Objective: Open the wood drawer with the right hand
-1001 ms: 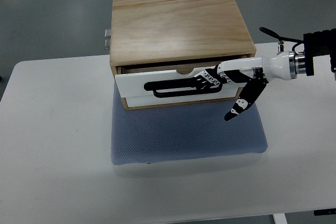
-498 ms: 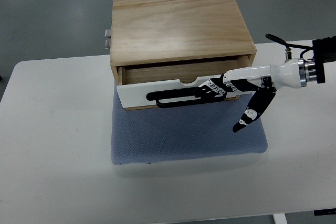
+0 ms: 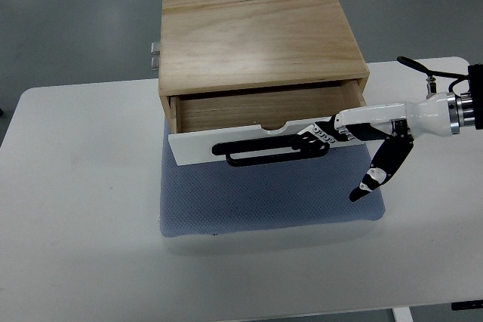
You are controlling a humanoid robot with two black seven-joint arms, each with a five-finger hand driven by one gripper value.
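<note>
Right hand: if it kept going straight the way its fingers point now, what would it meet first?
The right hand points left along the drawer front, fingers hooked in the black handle. Going on, it would likely press the handle's left end first; depth is unclear.

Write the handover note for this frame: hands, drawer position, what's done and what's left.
Right hand: fingers hooked in the black handle of the drawer; thumb hangs free over the blue mat.
Left hand: not in view.
Wood box sits at the mat's back edge, on the white table.
Done: drawer partly out, its visible part looks empty.
Left: pull on toward the table's near edge, then let go.
</note>
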